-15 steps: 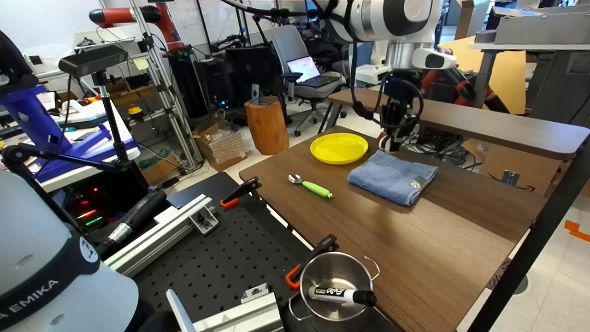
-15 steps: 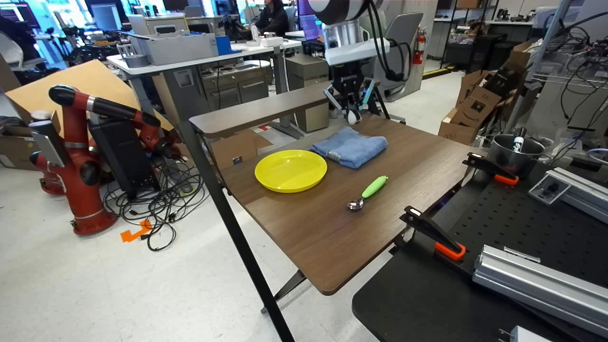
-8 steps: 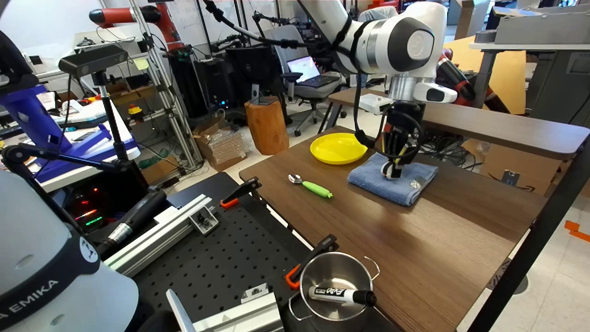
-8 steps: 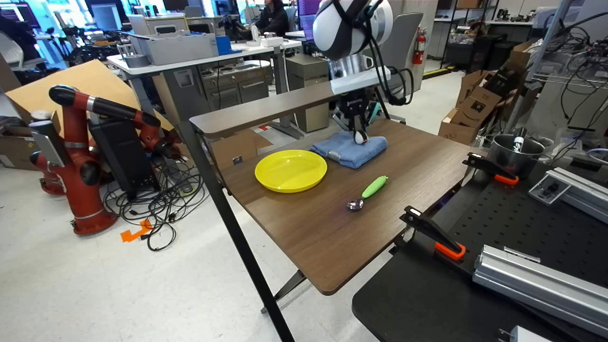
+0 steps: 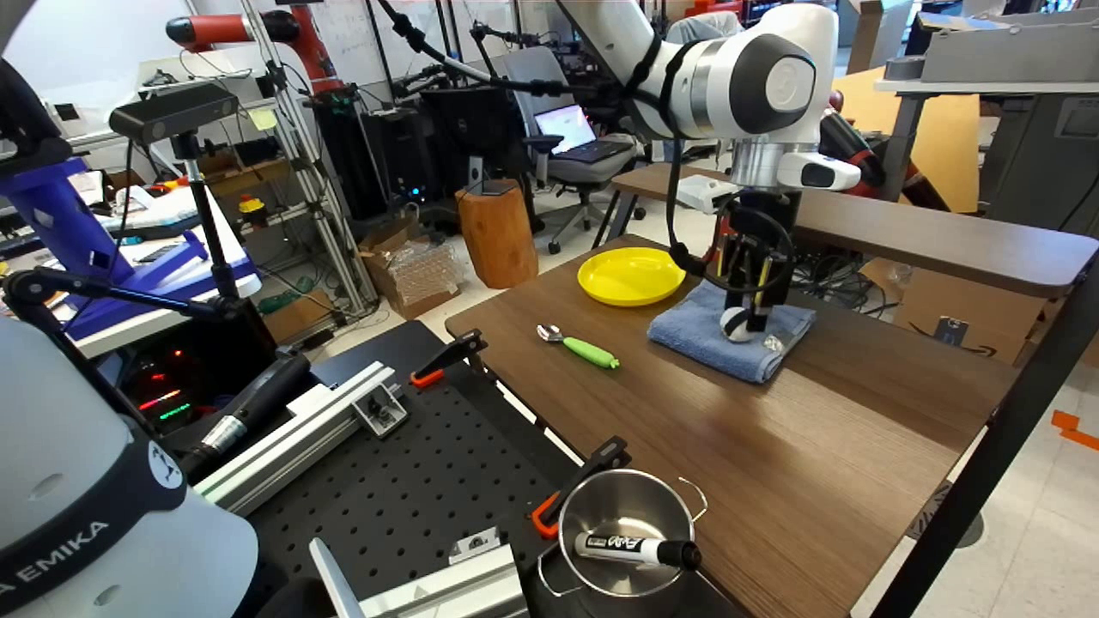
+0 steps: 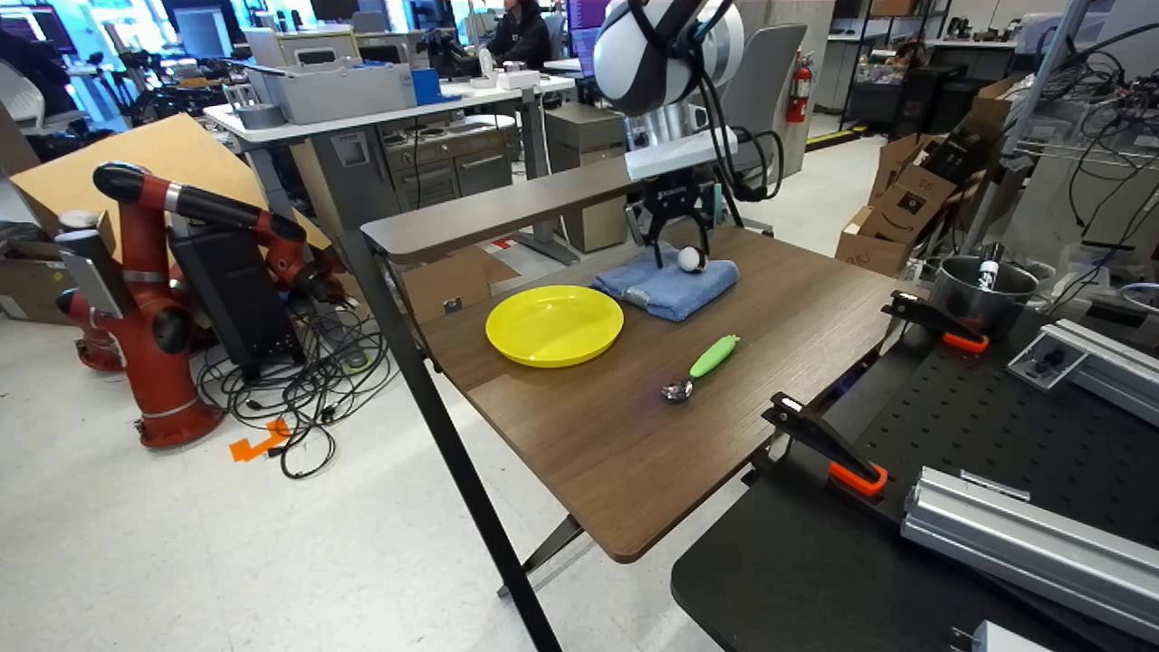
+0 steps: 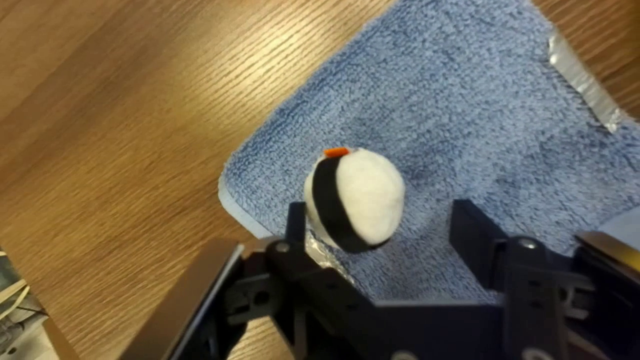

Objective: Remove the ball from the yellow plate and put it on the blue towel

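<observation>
The white ball (image 7: pixel 372 195), with a black band and a small orange patch, rests on the blue towel (image 7: pixel 450 110). My gripper (image 7: pixel 380 212) stands open around it, low over the cloth. In the wrist view the ball is right against the left finger (image 7: pixel 296 220), perhaps touching, while a wide gap separates it from the right finger (image 7: pixel 470 235). Both exterior views show the ball (image 6: pixel 692 260) on the towel (image 6: pixel 675 294) beneath the arm. The yellow plate (image 6: pixel 554 326) lies beside the towel with nothing on it.
A spoon with a green handle (image 5: pixel 591 353) lies on the wooden table (image 5: pixel 798 463) near the towel and plate. At the near edge are a metal pot (image 5: pixel 592 506) holding a marker (image 5: pixel 635 549) and black-orange clamps (image 6: pixel 819 444). A raised shelf (image 5: pixel 910 236) runs behind.
My gripper has come down from above the towel with the ball shut in it. Its fingers have since spread apart, letting go of the ball on the cloth.
</observation>
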